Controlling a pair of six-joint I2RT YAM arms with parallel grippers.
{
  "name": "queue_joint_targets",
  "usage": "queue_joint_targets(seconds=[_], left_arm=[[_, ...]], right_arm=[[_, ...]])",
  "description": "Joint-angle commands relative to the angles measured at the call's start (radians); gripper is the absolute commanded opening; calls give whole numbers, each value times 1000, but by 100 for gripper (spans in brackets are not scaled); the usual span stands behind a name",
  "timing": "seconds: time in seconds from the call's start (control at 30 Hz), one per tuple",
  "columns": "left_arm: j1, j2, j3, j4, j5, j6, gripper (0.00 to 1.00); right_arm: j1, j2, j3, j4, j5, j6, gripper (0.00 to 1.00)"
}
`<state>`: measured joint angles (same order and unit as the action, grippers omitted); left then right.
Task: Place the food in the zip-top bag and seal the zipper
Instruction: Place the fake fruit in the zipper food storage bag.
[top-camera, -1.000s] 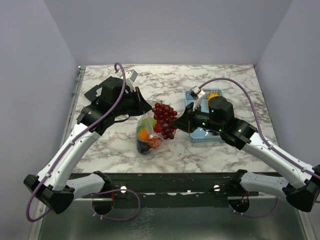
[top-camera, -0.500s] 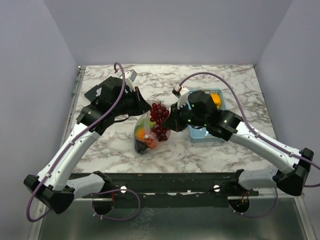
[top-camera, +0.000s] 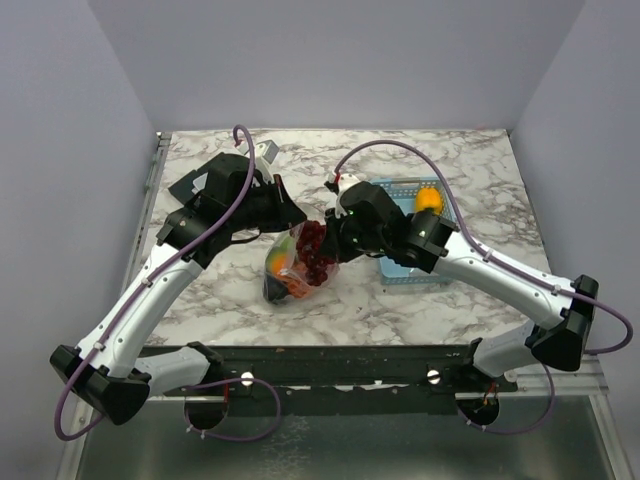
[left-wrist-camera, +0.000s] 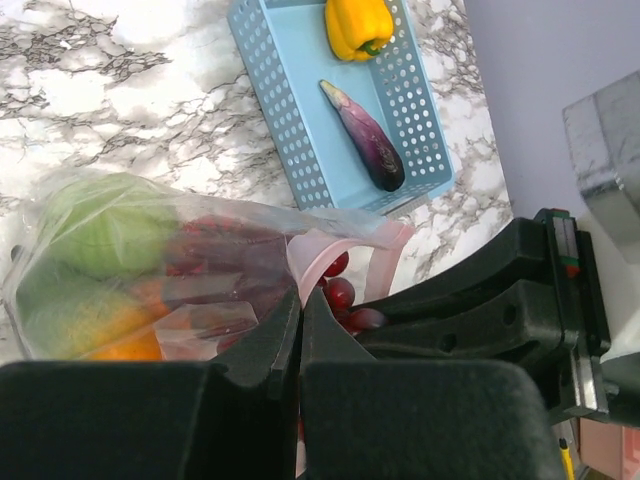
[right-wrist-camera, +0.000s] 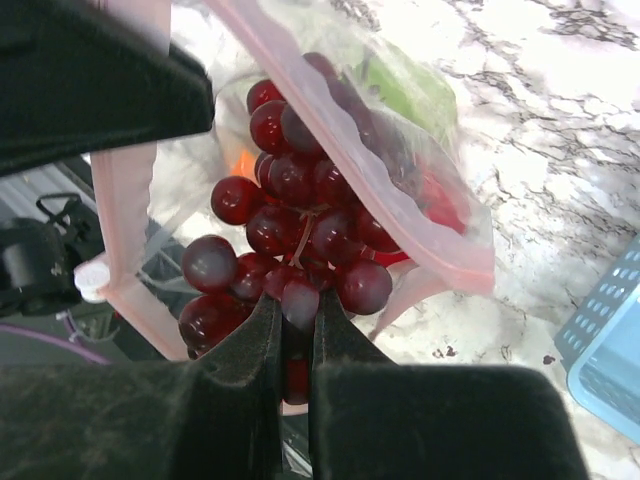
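The left end effector (left-wrist-camera: 300, 318) is clamped shut on the rim of the zip-top bag (left-wrist-camera: 60, 300), pinching the pinkish zipper (left-wrist-camera: 335, 250) strip so the mouth stands up and open. The bag sits near the middle of the worktop (top-camera: 450, 160), just left of the light-blue basket (left-wrist-camera: 300, 140). A green cabbage (left-wrist-camera: 110, 225) and orange and red pieces are inside it. The film looks thin, crinkly and limp, likely to sag if released, so the stiffer zipper band seems the best place to hold.

The right end effector (right-wrist-camera: 296, 318) is closed on one end of the grapes (right-wrist-camera: 290, 225), and the bunch hangs in the bag's mouth. It looks light and bumpy — apt to swing or snag on the rim.

An eggplant (left-wrist-camera: 362, 135) and a yellow pepper (left-wrist-camera: 357, 25) lie in the basket. No readable writing or brand shows.
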<state>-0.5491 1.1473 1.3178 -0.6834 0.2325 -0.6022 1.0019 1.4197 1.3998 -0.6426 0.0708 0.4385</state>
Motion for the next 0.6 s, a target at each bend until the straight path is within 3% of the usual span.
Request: queue_joint_targets(seconds=[0.0,0.07,0.37,0.57], left_arm=[[1,-3,15,24,25,-5,0],[1,-6,10,25,27,-6,0],[1,-26,-8,27,26,-9,0],[2,-29,-12,27,22,-10,0]], right_arm=[[9,27,91,-60,118,93,2],[9,42,120,-62,138,121,5],[9,82,220,-98,194,174,60],[9,21,210,-83,168,171,66]])
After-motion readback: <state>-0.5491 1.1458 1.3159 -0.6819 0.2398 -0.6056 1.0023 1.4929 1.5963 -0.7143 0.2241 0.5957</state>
